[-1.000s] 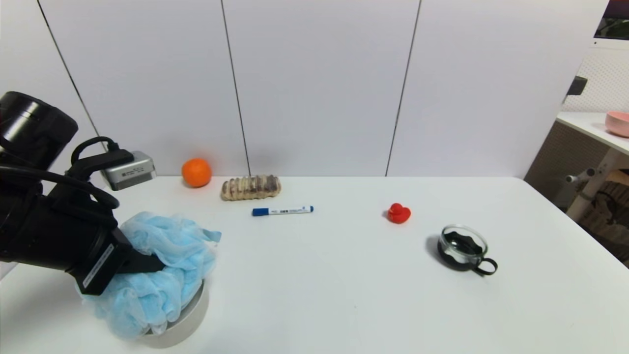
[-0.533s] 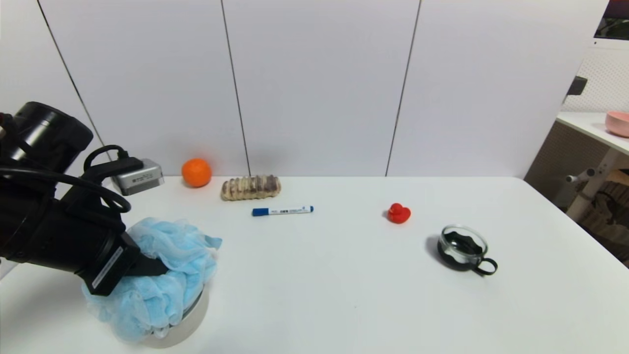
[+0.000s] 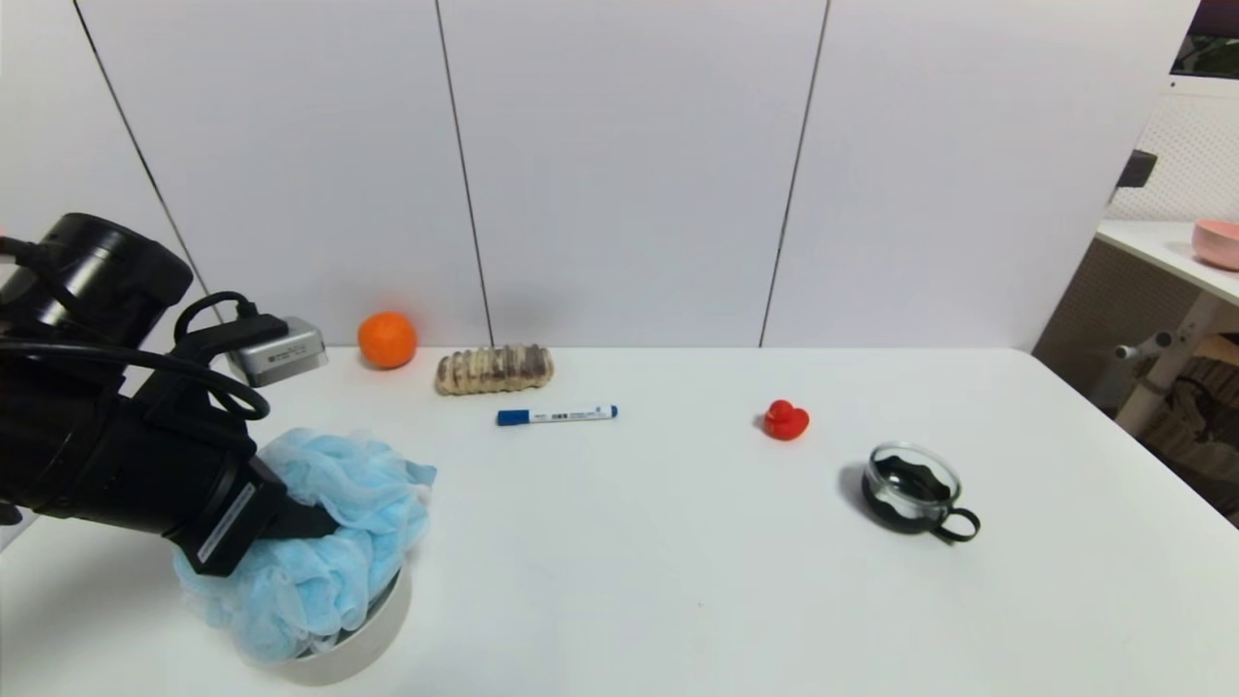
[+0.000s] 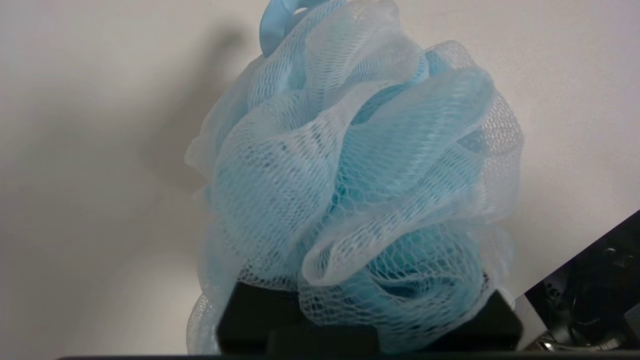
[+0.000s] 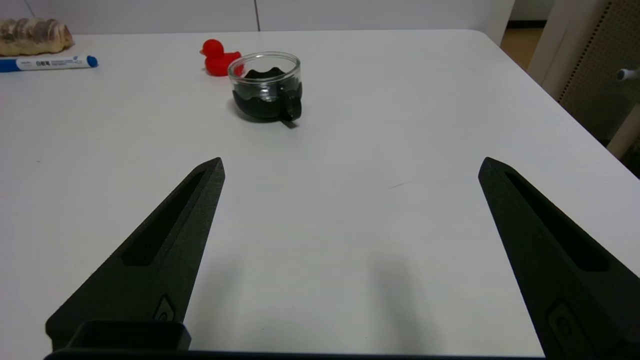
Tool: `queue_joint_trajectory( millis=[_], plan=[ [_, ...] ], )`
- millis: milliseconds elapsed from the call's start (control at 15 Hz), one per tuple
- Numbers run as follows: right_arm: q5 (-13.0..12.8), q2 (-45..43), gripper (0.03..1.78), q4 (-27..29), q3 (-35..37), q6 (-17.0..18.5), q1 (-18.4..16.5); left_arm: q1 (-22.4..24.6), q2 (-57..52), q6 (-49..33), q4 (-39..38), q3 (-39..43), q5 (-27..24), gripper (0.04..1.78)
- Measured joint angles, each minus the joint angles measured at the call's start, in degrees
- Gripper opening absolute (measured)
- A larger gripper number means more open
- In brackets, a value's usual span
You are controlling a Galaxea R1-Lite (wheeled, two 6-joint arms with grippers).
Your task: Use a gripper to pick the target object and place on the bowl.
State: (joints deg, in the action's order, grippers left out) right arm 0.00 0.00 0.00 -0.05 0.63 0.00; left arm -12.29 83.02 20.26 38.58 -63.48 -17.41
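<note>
The light blue mesh pouf point(image 3: 360, 481) rests on top of the beige-grey bowl point(image 3: 377, 624) at the near left of the table and hides most of the bowl's opening. My left gripper point(image 3: 334, 530) comes in from the left and is shut on the pouf, its fingers point(image 3: 295, 523) buried in the mesh. In the left wrist view the pouf point(image 4: 350, 175) fills the space between the jaws and hides the fingertips; the ribbon loop point(image 4: 272, 20) shows at its far end. My right gripper point(image 5: 350, 167) is open and empty over bare table, out of the head view.
An orange point(image 3: 387, 339), a bread roll point(image 3: 494, 369) and a blue marker point(image 3: 557, 415) lie at the back. A red duck point(image 3: 785, 420) and a glass cup with a black handle point(image 3: 913, 486) stand to the right. A pink bowl point(image 3: 1217, 242) sits on a side shelf.
My left arm has moved a little right and down, bringing the pouf lower onto the bowl. The right gripper and the other objects have not moved.
</note>
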Motion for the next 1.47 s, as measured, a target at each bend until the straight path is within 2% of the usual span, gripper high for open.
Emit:
queue_joint_trajectory(
  millis=[267,600,1133,1467],
  plan=[
    [0.0,0.0,1.75,0.0,0.0,0.0,0.0,0.1,0.0,0.0,0.0,0.0,0.2,1.04],
    [0.0,0.0,1.75,0.0,0.0,0.0,0.0,0.1,-1.2,0.0,0.1,-0.8,0.3,1.36],
    [0.0,0.0,1.75,0.0,0.0,0.0,0.0,0.4,-10.0,-1.4,-0.1,-3.4,1.0,1.58],
    [0.0,0.0,1.75,0.0,0.0,0.0,0.0,3.2,-18.2,-1.7,-0.3,-2.7,1.1,1.64]
  ],
)
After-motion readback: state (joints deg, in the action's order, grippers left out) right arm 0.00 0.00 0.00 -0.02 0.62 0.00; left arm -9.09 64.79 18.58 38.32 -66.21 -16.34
